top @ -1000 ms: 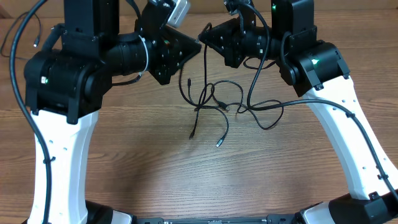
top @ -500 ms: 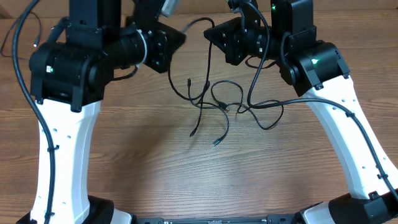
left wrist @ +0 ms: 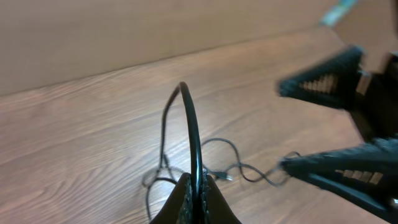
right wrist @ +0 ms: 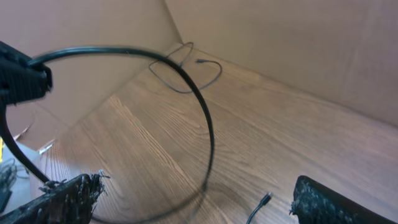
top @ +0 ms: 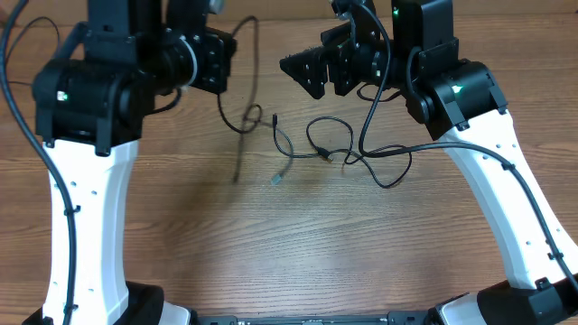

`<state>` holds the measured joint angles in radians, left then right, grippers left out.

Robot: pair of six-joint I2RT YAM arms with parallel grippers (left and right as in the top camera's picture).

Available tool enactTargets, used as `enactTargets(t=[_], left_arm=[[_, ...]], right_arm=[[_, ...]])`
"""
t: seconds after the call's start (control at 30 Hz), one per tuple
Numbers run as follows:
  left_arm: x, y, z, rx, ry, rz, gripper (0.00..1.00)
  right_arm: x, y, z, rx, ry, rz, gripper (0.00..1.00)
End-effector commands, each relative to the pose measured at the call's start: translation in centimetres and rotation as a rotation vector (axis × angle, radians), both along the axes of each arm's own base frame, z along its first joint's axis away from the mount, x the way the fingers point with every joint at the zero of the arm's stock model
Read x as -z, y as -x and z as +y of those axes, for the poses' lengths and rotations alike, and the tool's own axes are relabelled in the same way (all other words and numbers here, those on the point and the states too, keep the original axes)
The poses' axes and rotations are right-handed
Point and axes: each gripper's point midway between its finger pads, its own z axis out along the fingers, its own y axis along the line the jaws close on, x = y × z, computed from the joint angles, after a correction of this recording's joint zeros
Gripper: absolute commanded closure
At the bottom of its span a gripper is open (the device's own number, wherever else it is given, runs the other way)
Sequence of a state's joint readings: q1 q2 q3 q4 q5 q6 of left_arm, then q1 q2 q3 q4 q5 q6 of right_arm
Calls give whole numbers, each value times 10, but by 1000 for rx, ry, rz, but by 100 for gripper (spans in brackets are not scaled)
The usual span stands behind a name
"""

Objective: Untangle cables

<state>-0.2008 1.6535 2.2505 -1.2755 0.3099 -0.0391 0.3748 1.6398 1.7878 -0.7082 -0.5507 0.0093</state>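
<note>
While left pincer pinches one cable, right pincer spread, other cables tangled on table.

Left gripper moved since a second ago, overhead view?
Yes. The left gripper, shut on a cable, has moved left, away from the cable loop that stayed put near the right arm.

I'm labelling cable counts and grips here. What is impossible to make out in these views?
Overhead: the fingertips of the left gripper, hidden by its own arm; only the wrist views show them shut on the held cable.
Overhead: that cable's hanging end, motion-blurred; touching the table or not, unclear.
Overhead: strand count in the tangle, too thin and overlapping.
Right wrist: the held cable's lower stretch, blurred near the bottom edge.
</note>
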Motion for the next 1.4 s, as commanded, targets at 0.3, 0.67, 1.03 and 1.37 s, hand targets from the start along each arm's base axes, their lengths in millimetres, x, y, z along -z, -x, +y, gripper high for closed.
enactTargets(t=[0.3,0.67,1.03,1.37], left_arm=[[-4,-23,81,-315,182,69,96],[-7,-37,149,-581,209,36,96],[41,-71,270,-769,121,58,96],[127,-91,386,-923,171,161,96]], right_arm=[[15,-9,-19,138,64,68,0],[22,-5,-21,141,81,99,0],[23,-4,-21,140,82,101,0],[28,-1,-22,137,97,119,0]])
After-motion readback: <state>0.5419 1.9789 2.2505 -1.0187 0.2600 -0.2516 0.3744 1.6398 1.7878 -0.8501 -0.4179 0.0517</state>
